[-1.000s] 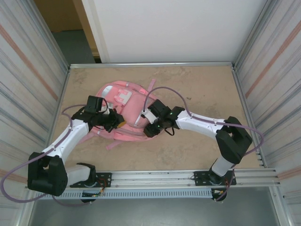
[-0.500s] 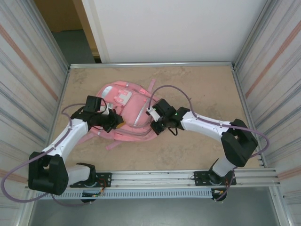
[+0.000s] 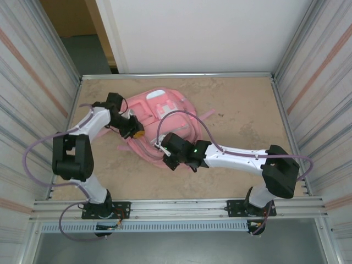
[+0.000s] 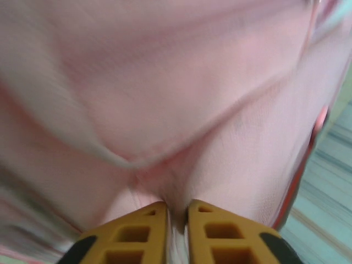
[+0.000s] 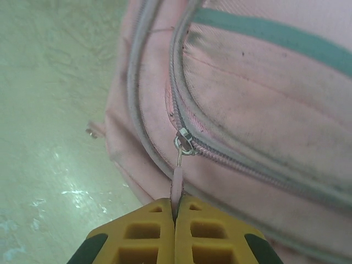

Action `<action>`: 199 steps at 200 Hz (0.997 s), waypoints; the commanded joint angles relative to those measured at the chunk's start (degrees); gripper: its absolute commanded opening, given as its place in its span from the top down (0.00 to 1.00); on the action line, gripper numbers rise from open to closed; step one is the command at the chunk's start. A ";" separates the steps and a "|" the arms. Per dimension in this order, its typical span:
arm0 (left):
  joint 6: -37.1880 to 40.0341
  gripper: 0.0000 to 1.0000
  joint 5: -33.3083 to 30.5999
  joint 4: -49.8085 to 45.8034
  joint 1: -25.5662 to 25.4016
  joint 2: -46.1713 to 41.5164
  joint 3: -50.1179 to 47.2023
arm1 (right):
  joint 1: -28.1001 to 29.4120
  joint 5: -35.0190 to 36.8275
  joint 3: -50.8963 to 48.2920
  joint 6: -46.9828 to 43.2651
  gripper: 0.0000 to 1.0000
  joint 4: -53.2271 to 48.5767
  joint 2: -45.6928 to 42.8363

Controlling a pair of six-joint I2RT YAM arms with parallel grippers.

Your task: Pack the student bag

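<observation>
The student bag (image 3: pixel 165 110) is a big pink backpack lying flat on the table, left of the middle. At its left edge my left gripper (image 3: pixel 137 133) pinches a fold of the bag's pink fabric (image 4: pixel 181 137), and my left gripper (image 4: pixel 176 212) has its yellow fingers almost together on that fold. My right gripper (image 3: pixel 164 158) is at the bag's near edge. In the right wrist view my right gripper (image 5: pixel 175 206) is shut on the pink zip pull (image 5: pixel 177 184), which hangs from a silver slider (image 5: pixel 184 143) on a grey zip line.
Ribbed metal walls (image 3: pixel 33 93) close in the table on the left and right, and a white panel stands at the back. A metal rail (image 3: pixel 181 206) runs along the near edge. Bare tabletop (image 3: pixel 247 110) lies to the bag's right. A pink strap (image 3: pixel 206 114) sticks out on that side.
The bag has shifted back and turned. My left arm swung back, still holding fabric. My right gripper moved left to the near edge and shut on the zip pull.
</observation>
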 commanded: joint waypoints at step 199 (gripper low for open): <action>-24.46 0.65 -17.20 21.60 -21.02 -20.82 -25.42 | 1.55 -11.46 -1.90 11.79 1.00 2.32 5.13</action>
